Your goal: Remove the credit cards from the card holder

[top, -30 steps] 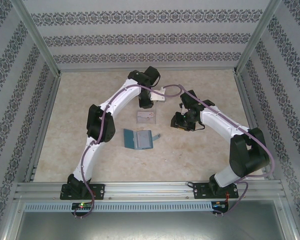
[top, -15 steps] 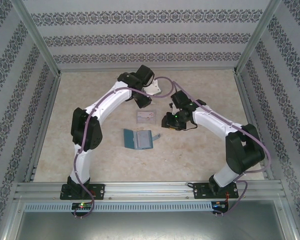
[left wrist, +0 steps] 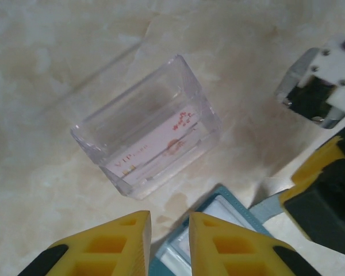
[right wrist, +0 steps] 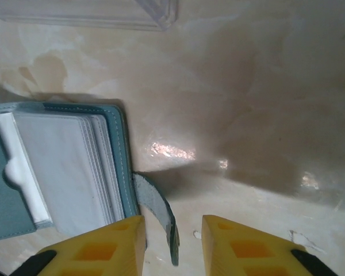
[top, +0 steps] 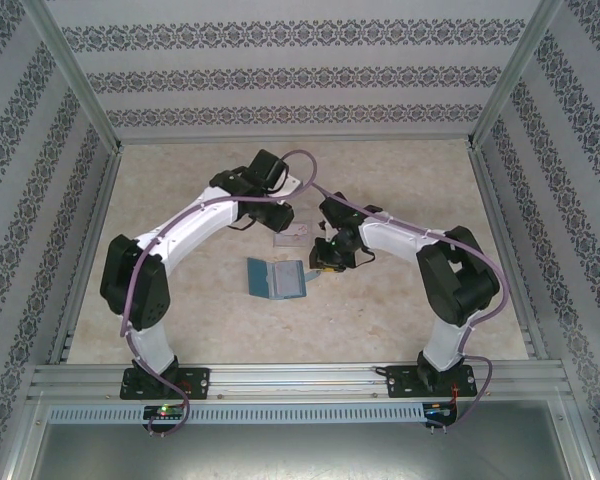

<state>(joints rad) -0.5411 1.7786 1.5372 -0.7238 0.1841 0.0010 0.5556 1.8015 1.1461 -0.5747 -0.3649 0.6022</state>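
The card holder (top: 277, 279) is lying open on the desk (top: 410, 180), just below the middle of the overhead frame. Its long axis is running left to right with a slight tilt. A short strap tab (right wrist: 155, 201) is sticking out from its right edge.

That tab is what the coming move likely turns on. In the right wrist view it is sitting in the gap of the right gripper (right wrist: 172, 236), at the bottom centre of the frame. The holder's body and its stack of pale credit cards (right wrist: 69, 167) are spreading away to the left. The right gripper is standing narrowly open and is not clamping anything. Whether a finger is brushing the strap I cannot tell.

The left gripper (left wrist: 167, 230) is hovering just above the holder in the overhead frame, beside the clear tray (left wrist: 126, 95). It too is parted only a little and is holding nothing. One pale card with reddish marks (left wrist: 161, 144) is already resting inside the tray.

Both arms are near, but the right one is lining up with the strap side.

The desk is glossy, marbled beige and is throwing glare. Patterned walls and aluminium rails are enclosing it.
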